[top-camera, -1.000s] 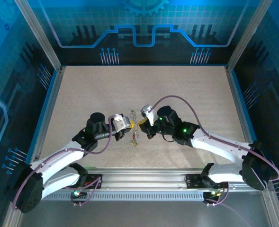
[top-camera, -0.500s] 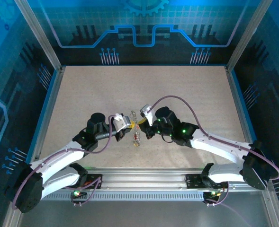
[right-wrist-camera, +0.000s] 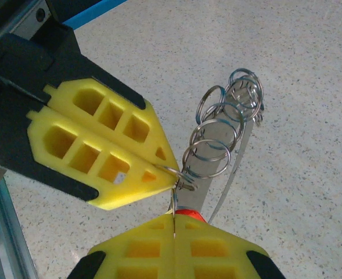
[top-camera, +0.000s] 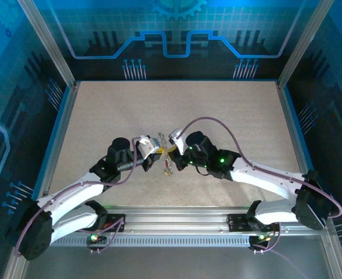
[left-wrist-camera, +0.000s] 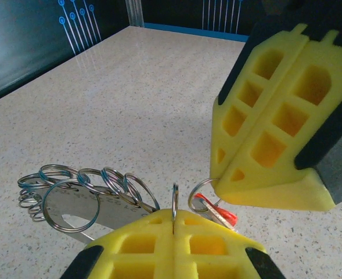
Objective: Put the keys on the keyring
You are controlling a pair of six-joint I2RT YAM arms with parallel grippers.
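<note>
Keyring (left-wrist-camera: 114, 185) is clamped by closed left fingers (left-wrist-camera: 141, 247), red key (left-wrist-camera: 224, 216) by closed right fingers (left-wrist-camera: 275, 133).

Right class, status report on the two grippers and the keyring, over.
Left gripper shut on thin silver chain-like keyring. Right gripper shut on ring of small red-tagged key. Tips almost meeting. Nothing in the way.

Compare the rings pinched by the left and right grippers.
The left ring, in the left gripper, adjoins the chain of rings; the right ring, in the right gripper, has a red tag beside it. From the left wrist, the first stands edge-on, the second shows its loop. Both are thin silver loops.
</note>
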